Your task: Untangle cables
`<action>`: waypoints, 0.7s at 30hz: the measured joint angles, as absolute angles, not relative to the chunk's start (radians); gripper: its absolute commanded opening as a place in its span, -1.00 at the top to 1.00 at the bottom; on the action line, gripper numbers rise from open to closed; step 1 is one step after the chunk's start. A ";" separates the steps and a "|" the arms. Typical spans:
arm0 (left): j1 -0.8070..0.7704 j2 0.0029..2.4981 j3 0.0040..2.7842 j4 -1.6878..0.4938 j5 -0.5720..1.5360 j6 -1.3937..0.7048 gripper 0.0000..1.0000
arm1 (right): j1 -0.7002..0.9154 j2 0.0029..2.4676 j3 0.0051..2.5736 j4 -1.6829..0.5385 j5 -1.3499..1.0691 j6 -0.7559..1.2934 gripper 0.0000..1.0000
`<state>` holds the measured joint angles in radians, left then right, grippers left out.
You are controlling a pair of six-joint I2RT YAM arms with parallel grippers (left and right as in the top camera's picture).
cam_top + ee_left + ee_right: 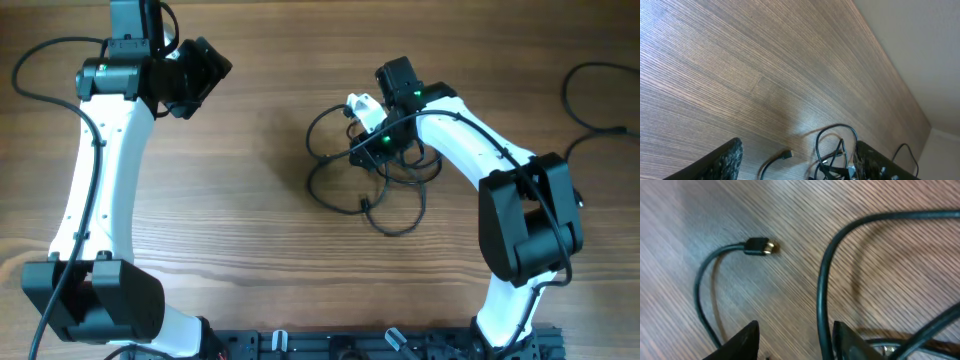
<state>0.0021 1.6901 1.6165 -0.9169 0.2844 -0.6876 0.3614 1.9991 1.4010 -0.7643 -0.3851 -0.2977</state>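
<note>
The cables lie as a loose dark tangle of loops on the wooden table, right of centre. My right gripper is low over the top of the tangle. In the right wrist view it is open, and a dark-teal strand runs between its fingers, close to the right one. A free plug end lies on the wood ahead. My left gripper is open and empty at the far left, well away from the tangle. The left wrist view shows its fingers wide apart, with the tangle and a plug in the distance.
Another loose black cable loops at the table's far right edge, and a thicker black robot wire runs at the far left. The arm bases and a black rail sit along the front edge. A pale wall borders the table's far side.
</note>
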 measured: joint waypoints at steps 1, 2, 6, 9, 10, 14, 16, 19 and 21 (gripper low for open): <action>0.002 1.690 1.617 -0.917 0.284 -0.688 -0.45 | 0.361 1.999 1.401 -0.761 -0.404 -0.292 0.90; 0.002 1.690 1.617 -0.917 0.284 -0.688 -0.45 | 0.361 1.999 1.401 -0.756 -0.415 -0.270 0.91; 0.002 1.690 1.617 -0.928 0.284 -0.688 -0.47 | 0.361 1.998 1.481 -0.808 -0.466 -0.155 0.91; 0.002 1.690 1.617 -0.933 0.284 -0.687 -0.47 | 0.361 1.965 1.746 -0.864 -0.625 -0.076 0.92; 0.002 1.690 1.617 -0.933 0.282 -0.687 -0.47 | 0.361 1.924 1.848 -0.859 -0.677 -0.037 0.92; 0.002 1.690 1.617 -0.929 0.286 -0.686 -0.49 | 0.364 1.733 2.099 -0.842 -0.744 0.249 0.91; 0.002 1.690 1.617 -0.894 0.326 -0.659 -0.50 | 0.374 1.661 2.129 -0.846 -0.695 0.334 0.91; 0.002 1.690 1.617 -0.845 0.434 -0.584 -0.51 | 0.418 1.637 2.133 -0.942 -0.572 0.355 0.92; 0.002 1.690 1.617 -0.848 0.485 -0.525 -0.52 | 0.440 1.658 2.133 -1.002 -0.511 0.354 0.91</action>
